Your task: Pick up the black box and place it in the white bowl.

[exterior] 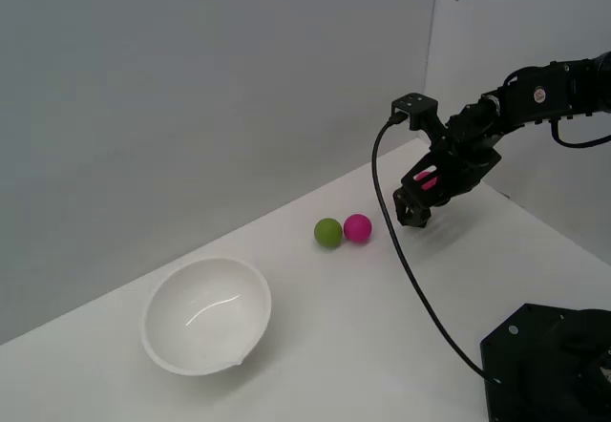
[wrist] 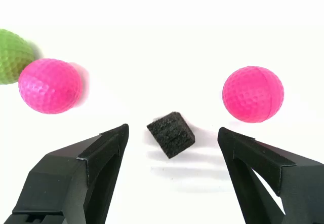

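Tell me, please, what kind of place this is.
Probably a robot test bench or lab: a bare white table against plain grey walls, one arm's open gripper above a black foam cube, dimpled practice balls, and a white bowl.

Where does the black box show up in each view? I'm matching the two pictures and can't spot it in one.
Exterior view: the black box cannot be made out; the gripper hangs low over the table where it would be.
Wrist view: the black box lies on the white table, between the open gripper's fingers, touching neither.
Shared landmark: the pink ball beside the green ball.
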Controlling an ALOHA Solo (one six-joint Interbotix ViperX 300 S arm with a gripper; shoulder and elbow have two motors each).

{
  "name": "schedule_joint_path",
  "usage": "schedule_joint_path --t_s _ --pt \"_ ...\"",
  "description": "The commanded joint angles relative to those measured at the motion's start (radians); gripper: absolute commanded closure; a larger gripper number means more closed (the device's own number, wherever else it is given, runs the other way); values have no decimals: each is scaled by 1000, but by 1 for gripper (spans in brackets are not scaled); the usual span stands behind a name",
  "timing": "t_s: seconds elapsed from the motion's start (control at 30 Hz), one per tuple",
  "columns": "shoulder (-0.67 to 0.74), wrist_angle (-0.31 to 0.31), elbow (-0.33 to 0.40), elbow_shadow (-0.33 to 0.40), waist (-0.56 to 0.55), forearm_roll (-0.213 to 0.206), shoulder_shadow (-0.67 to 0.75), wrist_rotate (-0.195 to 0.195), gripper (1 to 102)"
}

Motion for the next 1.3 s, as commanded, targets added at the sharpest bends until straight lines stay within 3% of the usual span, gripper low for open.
schedule_joint_path --t_s 0.0,0.53,0.6,0.7,0.87,1.0,1.27 --pt "0 -3 -18 -18 6 -20 8 15 4" --pt "-54 -21 -20 -21 5 -25 -48 15 6" --pt "-54 -21 -20 -20 5 -25 -48 15 15" --pt "-51 -21 -18 -18 5 -26 -44 15 42" --pt "-48 -11 -20 -21 5 -28 -40 15 60" --pt "-43 0 -20 -20 5 -28 -37 15 97" --pt "6 29 -26 -31 6 -28 15 14 100"
